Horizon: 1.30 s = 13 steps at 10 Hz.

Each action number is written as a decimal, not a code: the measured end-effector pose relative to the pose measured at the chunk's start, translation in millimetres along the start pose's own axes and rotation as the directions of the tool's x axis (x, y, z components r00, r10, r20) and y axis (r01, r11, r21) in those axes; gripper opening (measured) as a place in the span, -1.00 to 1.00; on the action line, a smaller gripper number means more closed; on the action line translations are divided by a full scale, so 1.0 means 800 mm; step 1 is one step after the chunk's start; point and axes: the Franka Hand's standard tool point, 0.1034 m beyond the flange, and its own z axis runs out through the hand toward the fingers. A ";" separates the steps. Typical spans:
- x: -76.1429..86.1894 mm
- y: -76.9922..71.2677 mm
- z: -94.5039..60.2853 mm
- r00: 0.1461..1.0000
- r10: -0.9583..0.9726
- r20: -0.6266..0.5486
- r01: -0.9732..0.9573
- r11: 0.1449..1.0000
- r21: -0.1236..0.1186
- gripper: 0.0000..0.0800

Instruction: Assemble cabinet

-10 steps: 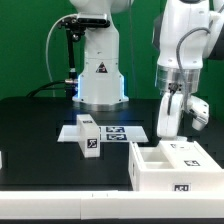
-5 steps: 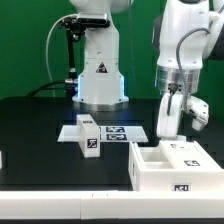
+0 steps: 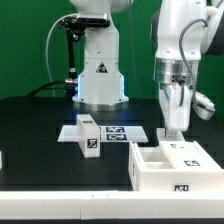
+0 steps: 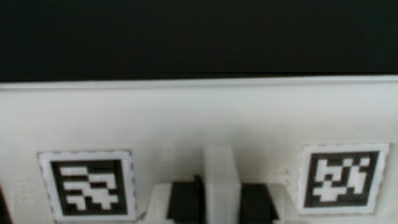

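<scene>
The cabinet (image 3: 150, 176), a white compartmented box with a black-and-white tag on its front, sits on the black table (image 3: 40, 120) at the exterior view's near right. The gripper (image 3: 172, 127) hangs just above its far wall, jaws closed on a white piece of it. Only the wrist view shows two tags (image 4: 86, 185) flanking the fingers (image 4: 178, 200).

In the wrist view only the blurred tips of the fingers (image 4: 175, 205) show, cut off by the picture's edge. Just beyond them the cabinet (image 4: 196, 120) runs out of frame, its tags (image 4: 86, 185) a little soft but clear enough to make out. The closed fingers pinch a white piece of the cabinet.
</scene>
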 end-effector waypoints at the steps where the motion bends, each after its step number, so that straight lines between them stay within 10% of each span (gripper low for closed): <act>1: 0.002 0.004 -0.003 0.993 -0.122 -0.003 0.122 0.993 0.007 -0.83; 5: 0.004 0.002 -0.004 0.874 -0.485 -0.014 0.485 0.875 -0.004 -0.83; 9: 0.025 -0.006 -0.011 0.456 -0.883 -0.110 0.889 0.458 0.014 -0.83; 13: 0.024 -0.008 -0.012 0.118 -0.985 -0.128 0.991 0.124 -0.041 -0.83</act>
